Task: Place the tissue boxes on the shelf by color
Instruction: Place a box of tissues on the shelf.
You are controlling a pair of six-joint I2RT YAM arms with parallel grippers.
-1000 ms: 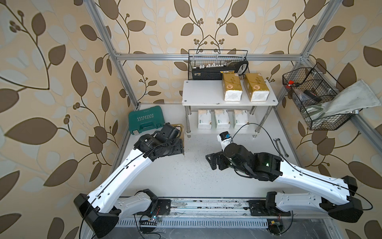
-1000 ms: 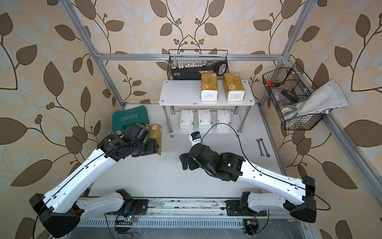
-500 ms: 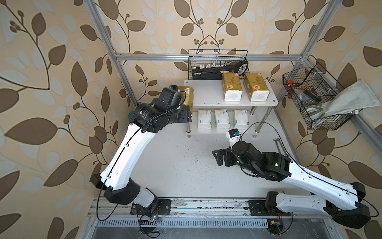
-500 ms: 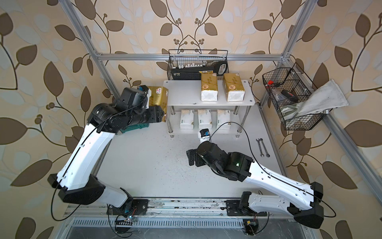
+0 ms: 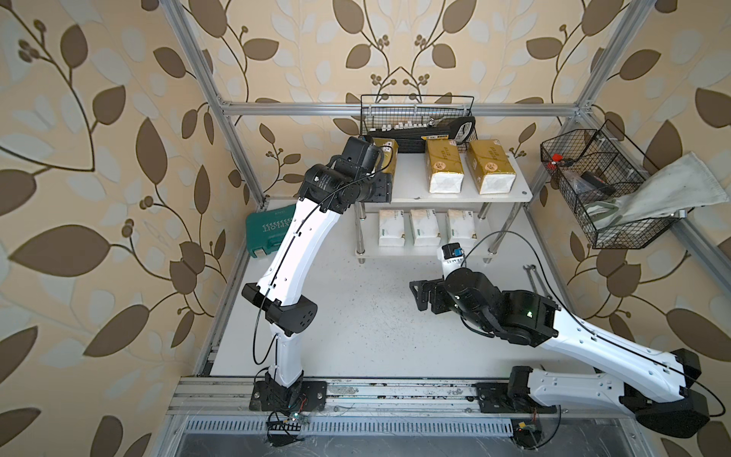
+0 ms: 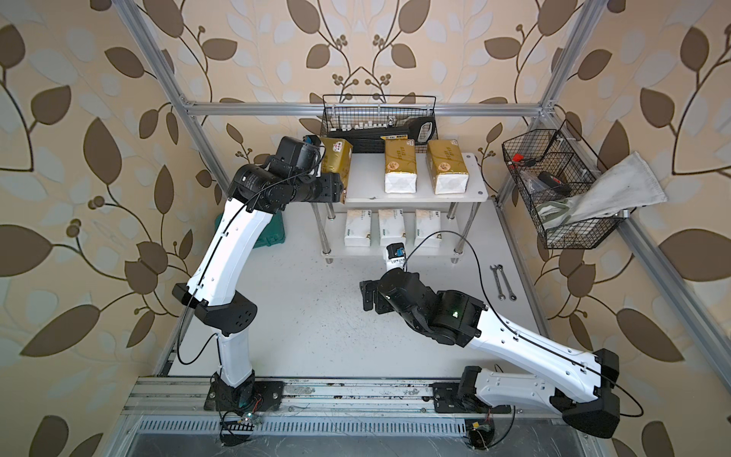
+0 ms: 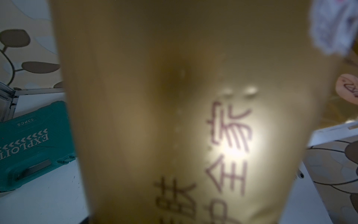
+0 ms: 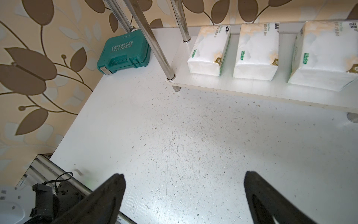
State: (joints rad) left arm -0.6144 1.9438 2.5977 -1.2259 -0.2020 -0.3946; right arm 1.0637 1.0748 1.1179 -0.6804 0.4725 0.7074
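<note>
Left arm raised and gripping, right arm low with jaws wide.

My left arm (image 5: 294, 253) rises from its base, bends at the elbow and reaches high and far forward. My left gripper (image 6: 329, 170) is clamped on a gold tissue pack (image 7: 174, 97), which fills the left wrist view and hides the fingers there. My right arm (image 5: 593, 348) folds at an elbow out on my right and stretches low toward the middle. Its wrist is turned so my right gripper (image 8: 183, 178) points to my left, fingers (image 8: 108, 194) spread wide with nothing between them.
</note>
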